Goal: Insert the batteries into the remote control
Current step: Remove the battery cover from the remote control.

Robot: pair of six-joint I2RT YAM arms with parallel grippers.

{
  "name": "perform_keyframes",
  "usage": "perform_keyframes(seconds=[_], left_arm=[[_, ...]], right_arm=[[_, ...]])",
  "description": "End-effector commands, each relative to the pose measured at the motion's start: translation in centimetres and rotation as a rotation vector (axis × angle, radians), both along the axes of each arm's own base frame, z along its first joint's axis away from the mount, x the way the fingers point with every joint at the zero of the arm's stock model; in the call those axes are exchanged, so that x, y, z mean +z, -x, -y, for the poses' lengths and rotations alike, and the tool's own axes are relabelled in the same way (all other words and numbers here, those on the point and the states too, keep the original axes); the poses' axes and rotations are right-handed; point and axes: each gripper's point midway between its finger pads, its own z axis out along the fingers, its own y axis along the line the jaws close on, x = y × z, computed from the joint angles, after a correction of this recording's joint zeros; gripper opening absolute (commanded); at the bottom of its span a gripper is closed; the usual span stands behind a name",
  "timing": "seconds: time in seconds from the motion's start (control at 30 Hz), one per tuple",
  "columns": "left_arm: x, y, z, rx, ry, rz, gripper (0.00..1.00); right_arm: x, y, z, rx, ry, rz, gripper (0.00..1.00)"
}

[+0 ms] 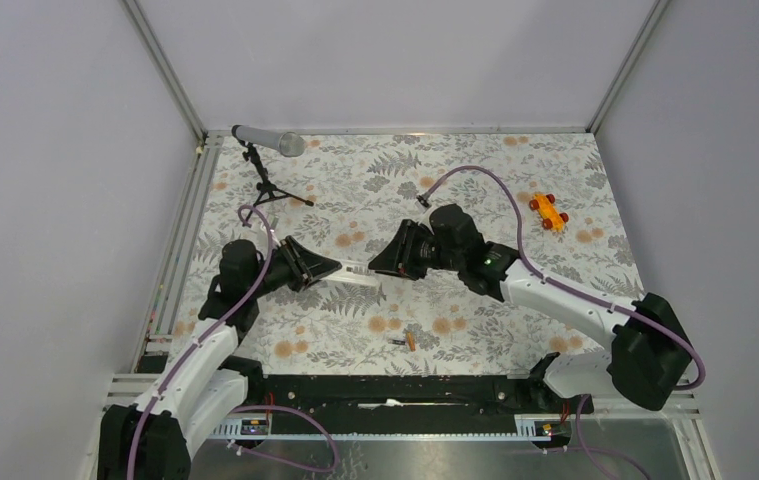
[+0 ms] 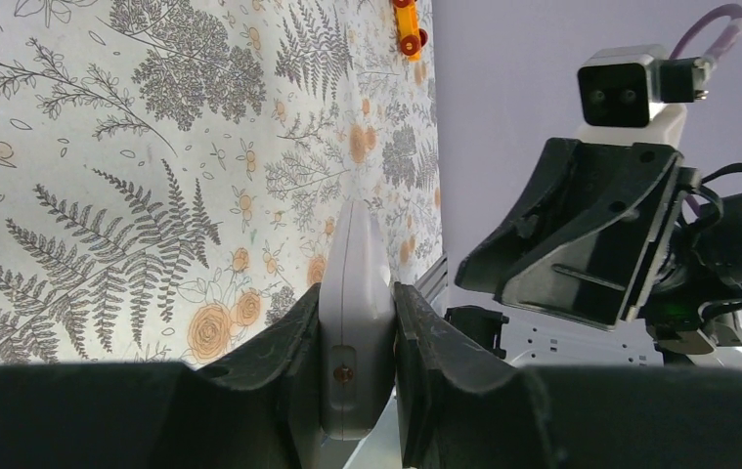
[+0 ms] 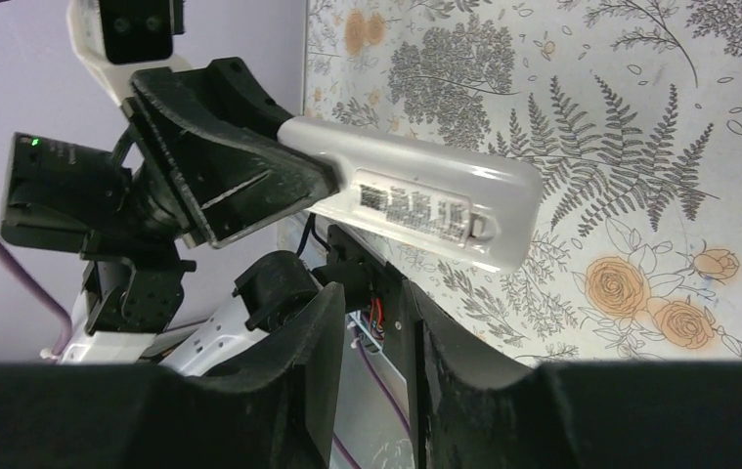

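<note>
My left gripper (image 1: 333, 268) is shut on one end of the white remote control (image 1: 360, 272) and holds it level above the floral table, with its free end pointing right. In the left wrist view the remote (image 2: 355, 313) stands edge-on between my fingers (image 2: 279, 362). My right gripper (image 1: 383, 264) faces the remote's free end, a little apart from it, open and empty. In the right wrist view the remote (image 3: 425, 200) shows its labelled face above my open jaws (image 3: 374, 337). The batteries (image 1: 407, 341) lie together on the table near the front edge, below both grippers.
A grey microphone (image 1: 270, 142) on a black tripod stands at the back left. An orange toy car (image 1: 548, 211) with red wheels sits at the right, also in the left wrist view (image 2: 408, 24). White walls enclose the table; a black rail (image 1: 405, 390) runs along the front.
</note>
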Motion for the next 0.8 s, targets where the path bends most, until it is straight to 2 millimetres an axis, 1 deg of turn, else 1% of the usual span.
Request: perform_keyframes(seconds=[0.0,0.1,0.23,0.3,0.47,0.5,0.63,0.77], left_arm=[[3.2,-0.9,-0.1,0.03,0.039,0.072,0.0],[3.3,-0.8,-0.1,0.033,0.044,0.058,0.0],[3.3,-0.7,-0.1,0.028,0.035,0.05,0.0],[3.1,-0.7,-0.1,0.027,0.027,0.04,0.0],[3.5,-0.6,-0.1,0.028,0.03,0.046,0.0],[3.5,-0.7,-0.1,0.029,0.03,0.045,0.0],[3.6,-0.7,-0.1,0.03,0.032,0.042,0.0],[3.8,-0.7,-0.1,0.027,0.036,0.043,0.0]], right_arm=[[0.2,-0.8,-0.8,-0.01,0.0,0.008,0.35],[-0.6,-1.0,-0.9,-0.019,-0.006,0.004,0.32],[0.5,-1.5,-1.3,-0.035,-0.088,0.062,0.32],[0.9,-1.8,-1.3,-0.043,-0.095,0.077,0.32],[-0.4,-2.0,-0.9,-0.055,-0.025,0.06,0.31],[-0.6,-2.0,-0.8,-0.057,-0.019,0.053,0.32],[-1.4,-2.0,-0.6,-0.064,0.004,0.037,0.41],[-1.7,-2.0,-0.7,-0.058,0.007,0.041,0.41]])
